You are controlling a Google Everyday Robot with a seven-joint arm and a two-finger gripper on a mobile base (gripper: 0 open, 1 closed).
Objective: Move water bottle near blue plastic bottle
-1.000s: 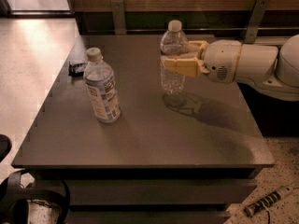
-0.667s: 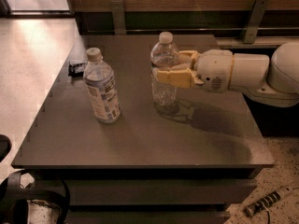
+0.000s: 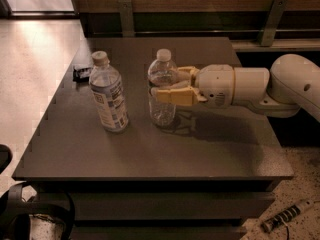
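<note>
The water bottle (image 3: pixel 162 86), slim, clear and ribbed with a white cap, stands upright on the dark table (image 3: pixel 150 149). My gripper (image 3: pixel 164 86) reaches in from the right and is shut on the bottle's middle, one yellow finger (image 3: pixel 175 95) in front of it and one behind. The blue plastic bottle (image 3: pixel 108 94), wider, with a blue-and-white label, stands upright just to the left, a small gap between the two bottles.
A small dark object (image 3: pixel 81 73) lies at the table's back left edge. A wooden wall with metal brackets (image 3: pixel 126 16) runs behind the table. A cable (image 3: pixel 285 216) lies on the floor at lower right. Dark gear (image 3: pixel 30 219) sits at lower left.
My gripper has carried the water bottle leftward across the table, closer to the blue plastic bottle. The blue plastic bottle has not moved.
</note>
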